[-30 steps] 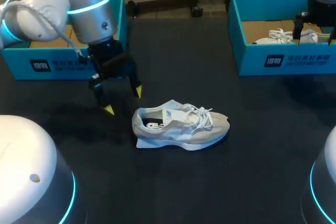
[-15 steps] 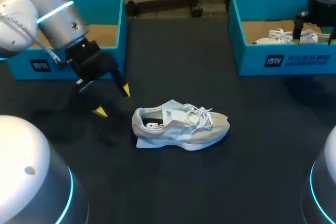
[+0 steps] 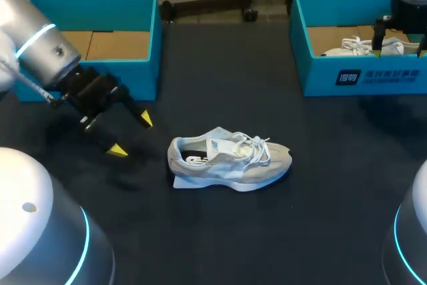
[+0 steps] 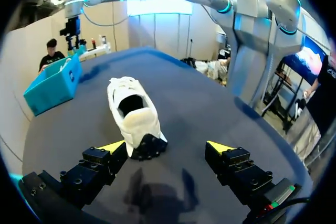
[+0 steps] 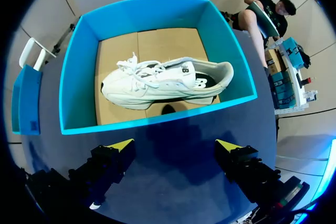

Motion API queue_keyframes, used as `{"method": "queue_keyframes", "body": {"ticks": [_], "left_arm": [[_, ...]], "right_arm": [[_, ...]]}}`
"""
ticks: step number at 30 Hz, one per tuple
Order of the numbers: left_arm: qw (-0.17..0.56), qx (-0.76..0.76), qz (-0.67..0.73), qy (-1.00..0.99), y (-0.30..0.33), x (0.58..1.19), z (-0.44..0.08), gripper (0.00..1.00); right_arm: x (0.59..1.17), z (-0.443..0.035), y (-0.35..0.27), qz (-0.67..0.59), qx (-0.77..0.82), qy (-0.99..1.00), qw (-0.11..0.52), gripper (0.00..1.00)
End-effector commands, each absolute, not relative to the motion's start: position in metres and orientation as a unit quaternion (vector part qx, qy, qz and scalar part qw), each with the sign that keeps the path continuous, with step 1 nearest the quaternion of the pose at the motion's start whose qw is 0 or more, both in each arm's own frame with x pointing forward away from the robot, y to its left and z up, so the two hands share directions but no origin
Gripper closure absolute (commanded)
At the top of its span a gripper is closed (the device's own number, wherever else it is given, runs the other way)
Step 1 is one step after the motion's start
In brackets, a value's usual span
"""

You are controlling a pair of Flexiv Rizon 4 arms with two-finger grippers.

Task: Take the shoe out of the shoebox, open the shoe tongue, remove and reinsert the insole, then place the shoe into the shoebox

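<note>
A pale grey and white sneaker stands upright on the dark table, heel toward my left arm; in the left wrist view the sneaker lies just ahead of the fingers, heel nearest. My left gripper hangs open and empty left of the heel, also seen as my left gripper. A teal shoebox stands at the back left, showing only its cardboard floor. My right gripper is open above the near wall of a second teal shoebox that holds another white sneaker.
The second shoebox sits at the back right of the table, with my right arm above it. Dark tabletop stretches in front of the sneaker. The rounded arm bases fill both front corners.
My left arm has drawn back leftward and toward the front, away from the sneaker, its gripper staying open. The sneaker and the right arm have not moved.
</note>
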State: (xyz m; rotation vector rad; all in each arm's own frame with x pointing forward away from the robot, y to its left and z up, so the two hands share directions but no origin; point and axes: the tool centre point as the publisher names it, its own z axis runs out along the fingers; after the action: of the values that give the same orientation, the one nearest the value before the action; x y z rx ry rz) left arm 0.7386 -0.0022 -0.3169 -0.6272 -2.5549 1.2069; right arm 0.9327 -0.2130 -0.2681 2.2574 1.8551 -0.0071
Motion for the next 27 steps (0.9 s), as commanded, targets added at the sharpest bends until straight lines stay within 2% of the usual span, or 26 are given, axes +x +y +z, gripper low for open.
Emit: {"method": "queue_keyframes", "body": {"ticks": [1, 23, 27], "left_arm": [[0.072, -0.188, 0.438, -0.876, 0.008, 0.731, -0.320, 0.00], [-0.001, -0.075, 0.514, -0.854, 0.062, 0.721, -0.370, 0.00], [-0.048, -0.084, 0.556, -0.825, 0.071, 0.716, -0.374, 0.00]], "right_arm": [[0.933, -0.268, -0.213, -0.002, 0.768, 0.631, 0.110, 0.00], [0.933, -0.268, -0.213, -0.002, 0.768, 0.631, 0.110, 0.00], [0.933, -0.268, -0.213, -0.002, 0.768, 0.631, 0.110, 0.00]]}}
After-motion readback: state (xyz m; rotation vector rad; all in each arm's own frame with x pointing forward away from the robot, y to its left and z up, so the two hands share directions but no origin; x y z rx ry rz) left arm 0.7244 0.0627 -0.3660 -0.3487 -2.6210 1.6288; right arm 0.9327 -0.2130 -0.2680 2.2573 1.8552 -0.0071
